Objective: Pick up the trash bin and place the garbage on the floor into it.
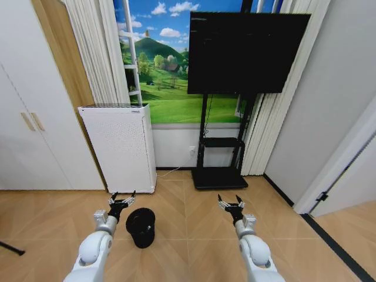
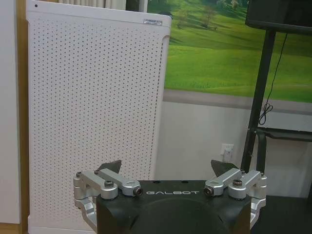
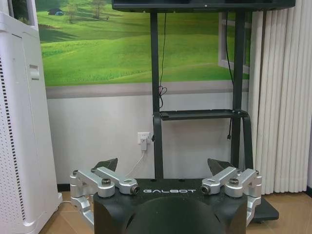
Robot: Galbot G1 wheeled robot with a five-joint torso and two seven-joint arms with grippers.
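Your left gripper, jaws spread wide and empty, hovers just beside the bin; a careless descent could topple it.

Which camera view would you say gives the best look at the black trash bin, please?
The head view: the trash bin stands whole on the wood floor, beside the open left gripper and in front of the white appliance. The wrist views face the wall, taking in the appliance and TV stand rather than the bin.
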